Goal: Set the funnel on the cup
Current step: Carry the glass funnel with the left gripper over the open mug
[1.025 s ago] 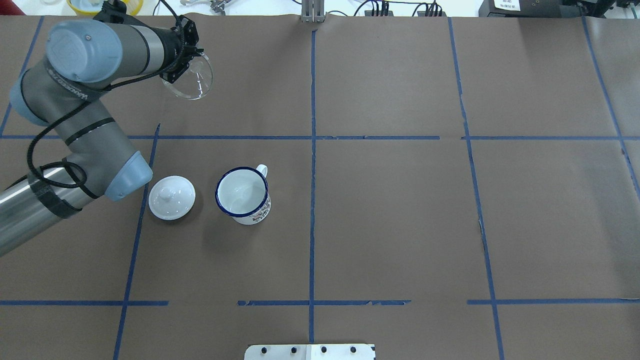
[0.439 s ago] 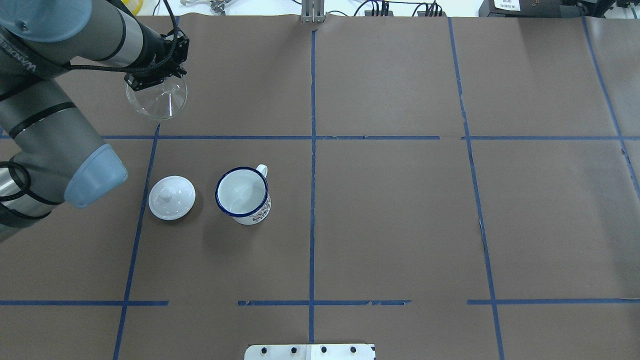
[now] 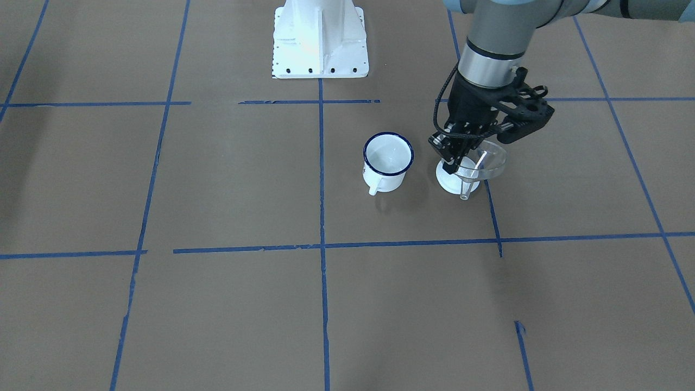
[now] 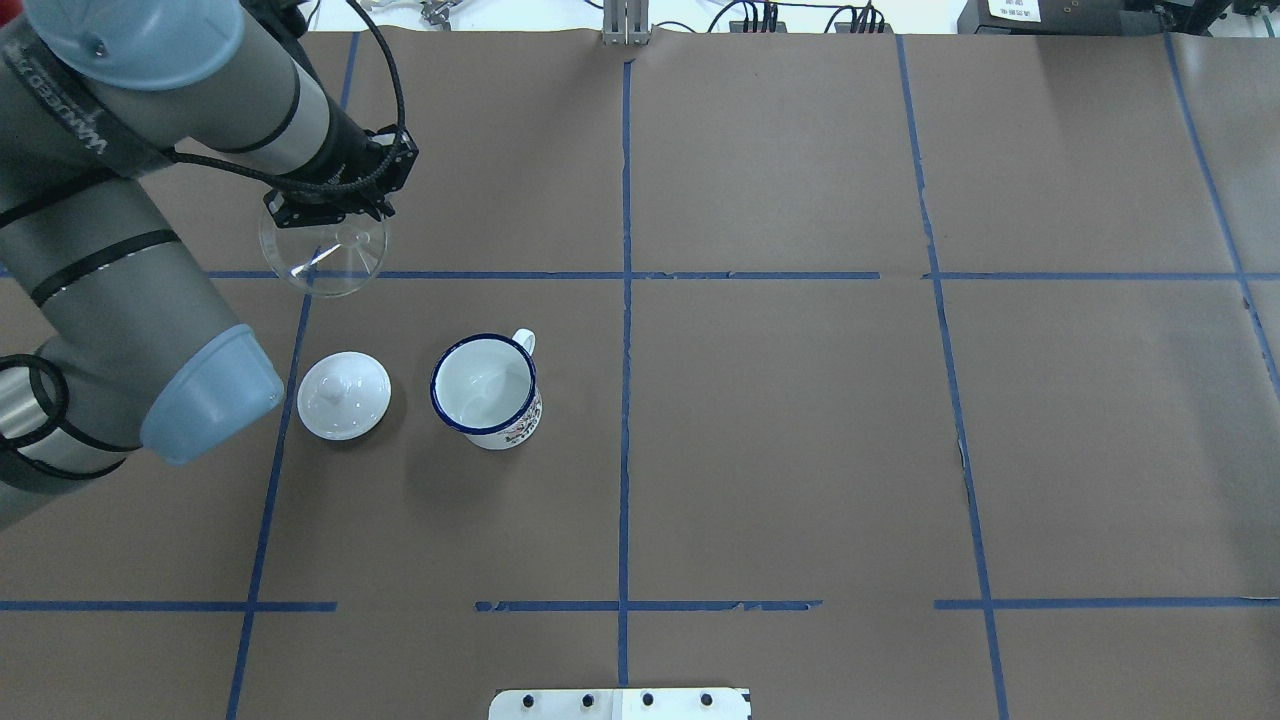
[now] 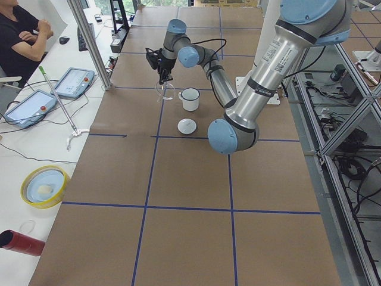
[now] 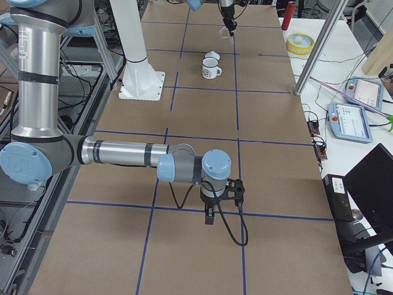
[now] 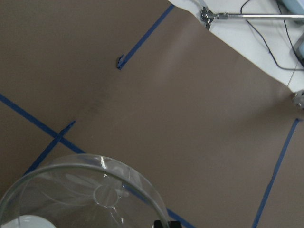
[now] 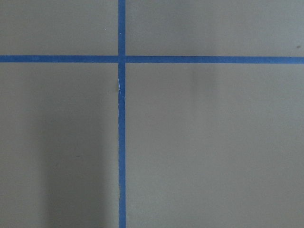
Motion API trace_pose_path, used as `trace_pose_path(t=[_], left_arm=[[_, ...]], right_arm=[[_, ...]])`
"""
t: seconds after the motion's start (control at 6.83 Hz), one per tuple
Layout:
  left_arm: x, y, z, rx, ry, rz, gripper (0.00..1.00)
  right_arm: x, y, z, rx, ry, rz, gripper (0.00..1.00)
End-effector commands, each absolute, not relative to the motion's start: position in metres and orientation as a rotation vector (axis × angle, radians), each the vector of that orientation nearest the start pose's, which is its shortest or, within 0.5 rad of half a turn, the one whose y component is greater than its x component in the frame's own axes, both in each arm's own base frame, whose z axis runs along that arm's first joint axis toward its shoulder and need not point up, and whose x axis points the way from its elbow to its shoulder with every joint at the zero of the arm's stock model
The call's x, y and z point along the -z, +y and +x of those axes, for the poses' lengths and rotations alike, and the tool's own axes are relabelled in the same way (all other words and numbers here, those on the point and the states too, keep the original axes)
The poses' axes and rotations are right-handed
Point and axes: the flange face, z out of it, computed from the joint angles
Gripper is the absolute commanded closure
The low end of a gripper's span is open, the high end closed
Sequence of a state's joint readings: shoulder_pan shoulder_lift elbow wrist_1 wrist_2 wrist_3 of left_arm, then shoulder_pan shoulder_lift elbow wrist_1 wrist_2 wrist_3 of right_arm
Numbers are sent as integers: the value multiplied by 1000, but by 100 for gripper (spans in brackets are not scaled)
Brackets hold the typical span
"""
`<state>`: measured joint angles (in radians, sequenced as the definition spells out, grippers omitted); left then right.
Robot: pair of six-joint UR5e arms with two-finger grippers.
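Left of the cup (image 4: pixel 485 388) and apart from it, my left jaws pinch the funnel (image 4: pixel 322 256) by its rim, off the desk. Grasp done, I judge; carry and seating remain. Right jaws: cannot tell.

Lid (image 4: pixel 343 395) left of cup (image 4: pixel 486 390); funnel (image 4: pixel 323 255) beyond lid.

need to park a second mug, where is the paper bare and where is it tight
Bare paper runs right of the cup, past the centre tape line, and along the near strip by the white base plate. Crowded: the left side, where the lid sits beside the cup and the left tool holds the funnel beyond them.
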<state>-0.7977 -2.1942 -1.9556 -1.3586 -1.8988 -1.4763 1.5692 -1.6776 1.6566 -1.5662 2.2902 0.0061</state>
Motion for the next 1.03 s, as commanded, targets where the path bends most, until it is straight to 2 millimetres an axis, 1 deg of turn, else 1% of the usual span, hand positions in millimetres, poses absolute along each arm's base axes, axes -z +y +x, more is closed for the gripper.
trace_pose_path(t=[0.0, 0.15, 0.29, 0.44, 0.59, 0.73, 0.88], left_arm=[[-122, -453, 359, 311, 838, 67, 100], [-114, -444, 377, 244, 834, 67, 100], [-115, -432, 393, 158, 830, 72, 100], [-122, -430, 415, 109, 803, 59, 100], [-118, -435, 431, 77, 788, 61, 100], [-116, -432, 440, 63, 783, 58, 100], [-114, -422, 460, 20, 778, 51, 100]], right_arm=[[-670, -445, 67, -10, -719, -19, 0], [-670, -446, 67, -10, -719, -19, 0], [-670, -446, 67, -10, -719, -19, 0], [-670, -445, 67, -10, -719, -19, 0], [-669, -446, 67, -10, -719, -17, 0], [-671, -445, 67, -11, -719, -20, 0], [-670, -445, 67, -10, -719, -19, 0]])
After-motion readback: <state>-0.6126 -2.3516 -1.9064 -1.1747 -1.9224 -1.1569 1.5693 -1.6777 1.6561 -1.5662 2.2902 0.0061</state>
